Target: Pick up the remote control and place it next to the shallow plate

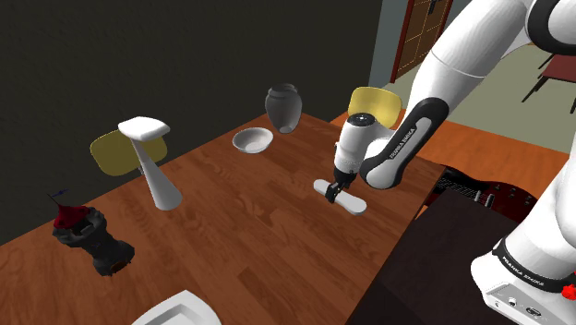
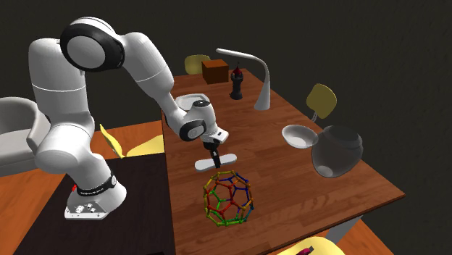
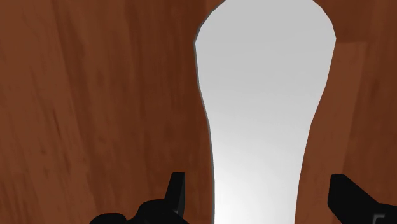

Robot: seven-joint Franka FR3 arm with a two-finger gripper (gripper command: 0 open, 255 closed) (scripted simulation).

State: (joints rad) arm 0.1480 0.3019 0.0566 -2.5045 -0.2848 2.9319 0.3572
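Now the pincer is held wide open astride the white remote control, which lies flat on the wooden table between its fingers, ungrasped, so that closing may clasp its narrow sides.

**Table layout**
You've got the remote control on the table, claw straddling it. In the shoulder view, the plate sits well apart down-left, the bowl up-left, vase just behind it, lamp further left.
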